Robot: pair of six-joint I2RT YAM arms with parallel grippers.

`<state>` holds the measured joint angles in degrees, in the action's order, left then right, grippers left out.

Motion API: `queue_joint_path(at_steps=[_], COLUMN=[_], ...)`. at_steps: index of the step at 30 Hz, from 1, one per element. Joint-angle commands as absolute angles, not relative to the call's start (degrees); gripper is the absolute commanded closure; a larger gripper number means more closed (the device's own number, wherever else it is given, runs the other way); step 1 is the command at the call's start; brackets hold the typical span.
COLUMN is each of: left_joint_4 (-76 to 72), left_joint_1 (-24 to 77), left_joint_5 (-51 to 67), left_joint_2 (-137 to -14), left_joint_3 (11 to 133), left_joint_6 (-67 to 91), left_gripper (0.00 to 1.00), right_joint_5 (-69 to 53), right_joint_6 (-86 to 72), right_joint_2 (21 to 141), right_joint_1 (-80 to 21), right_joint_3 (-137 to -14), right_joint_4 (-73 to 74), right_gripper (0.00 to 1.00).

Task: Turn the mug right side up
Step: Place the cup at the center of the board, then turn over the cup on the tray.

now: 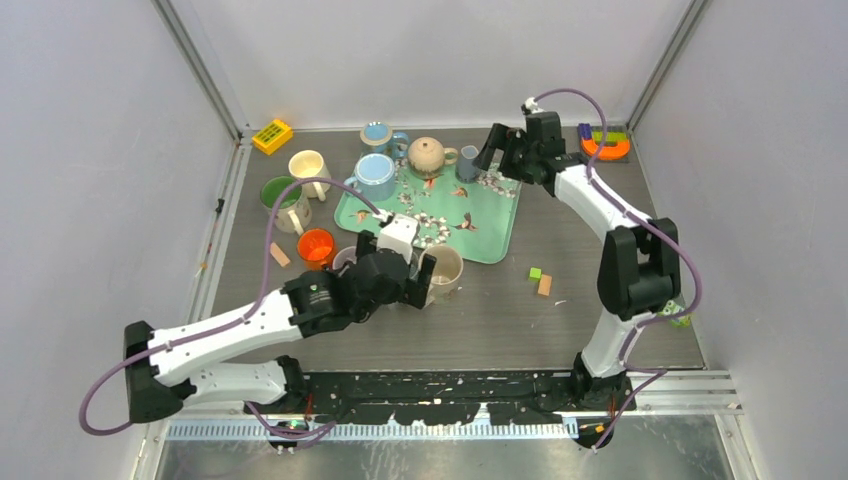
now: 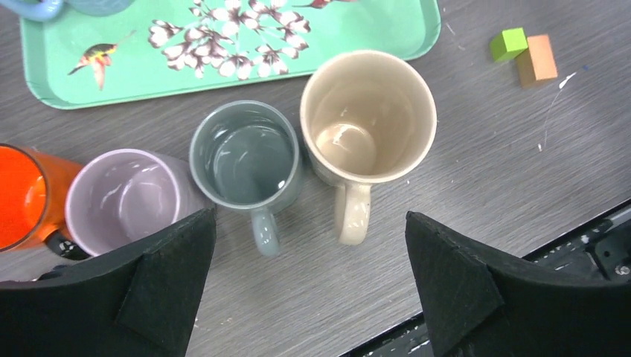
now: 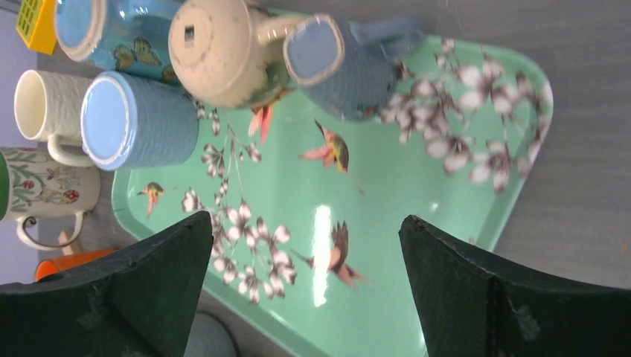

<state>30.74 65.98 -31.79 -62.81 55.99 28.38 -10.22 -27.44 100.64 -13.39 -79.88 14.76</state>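
The beige mug (image 2: 368, 119) stands upright, mouth up, on the table (image 2: 484, 163) just beside the tray (image 2: 141, 83).

The left arm (image 1: 230, 335) lies low and almost stretched behind the left gripper (image 2: 309, 219), which points well aslant with its two black fingers (image 2: 160, 290) spread wide and nothing held between them. The right arm (image 1: 620, 230) rises from its base, bends sharply at the elbow and runs long behind the right gripper (image 3: 305, 223). This gripper also points well aslant, its jaws wide apart and gripping nothing.
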Motion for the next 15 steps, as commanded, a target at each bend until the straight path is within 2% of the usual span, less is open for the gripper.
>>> queue_joint_path(at_steps=[1, 15], left_joint_4=[38.2, 44.5], left_joint_1=[64.2, 62.6], left_joint_5=[-32.8, -31.7], left_joint_2=[-58.7, -54.1], left_joint_3=[60.0, 62.1], left_joint_6=[30.3, 31.9], left_gripper=[0.0, 0.0], right_joint_5=[-11.6, -16.3], right_joint_6=[-19.8, -18.5], right_joint_2=[106.8, 130.7], right_joint_1=[-13.4, -13.3], right_joint_3=[-89.0, -115.0], right_joint_4=[10.3, 7.2], right_gripper=[0.0, 0.0])
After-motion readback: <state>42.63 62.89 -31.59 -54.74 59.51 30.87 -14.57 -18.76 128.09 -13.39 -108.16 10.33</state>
